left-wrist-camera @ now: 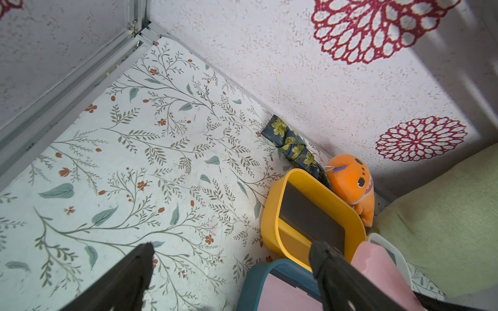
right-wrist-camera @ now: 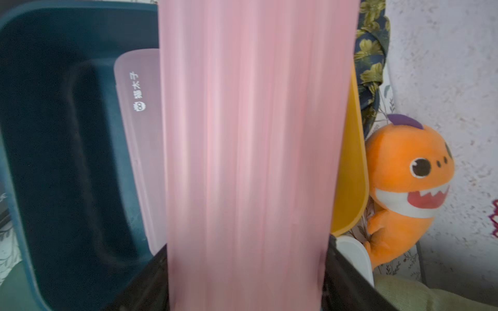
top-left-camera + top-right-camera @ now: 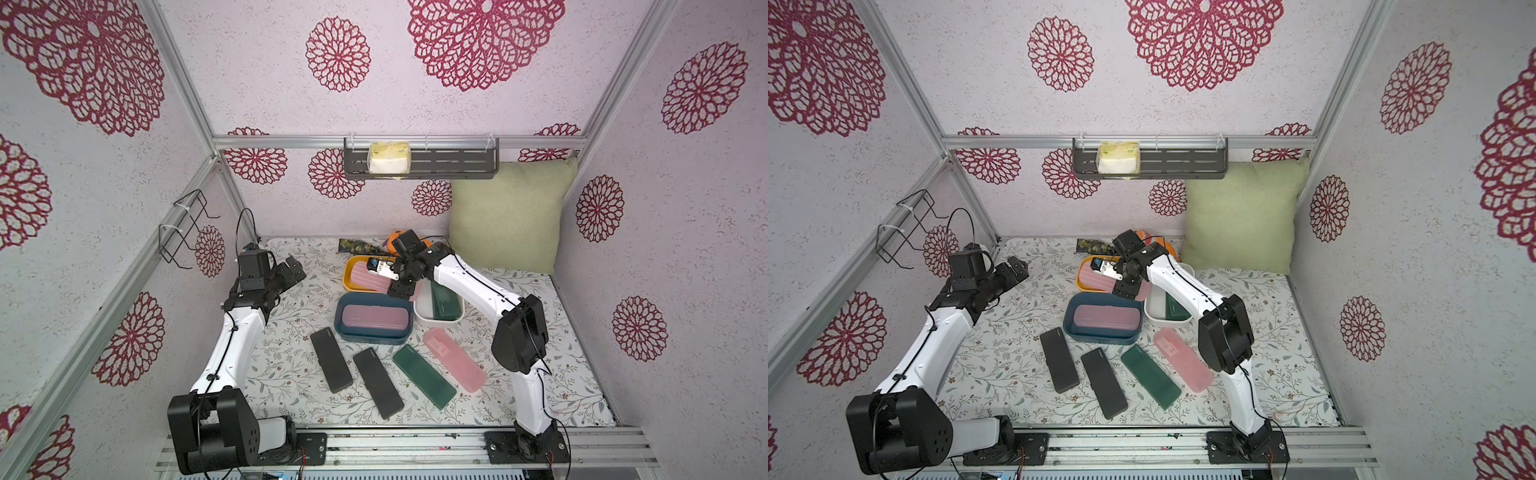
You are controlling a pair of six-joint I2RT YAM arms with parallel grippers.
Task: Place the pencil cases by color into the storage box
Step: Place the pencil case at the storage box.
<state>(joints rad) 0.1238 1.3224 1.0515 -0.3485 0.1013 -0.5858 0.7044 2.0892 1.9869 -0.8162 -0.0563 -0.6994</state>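
White sprigged tabletop (image 3: 286, 374) (pencil cases (image 3: 331, 359) lying), maroon-rosette walls (image 3: 266, 83).

Both top views: high, front, looking down on whole table (image 3: 286, 365). Left wrist: faces back wall (image 1: 296, 67) near yellow tub (image 1: 269, 215). Right wrist: close-up, pink case (image 2: 256, 148) beside same tub.

Black case (image 3: 331, 360), second black case (image 3: 378, 383), green case (image 3: 424, 376) and pink case (image 3: 454, 360) lie flat in a row
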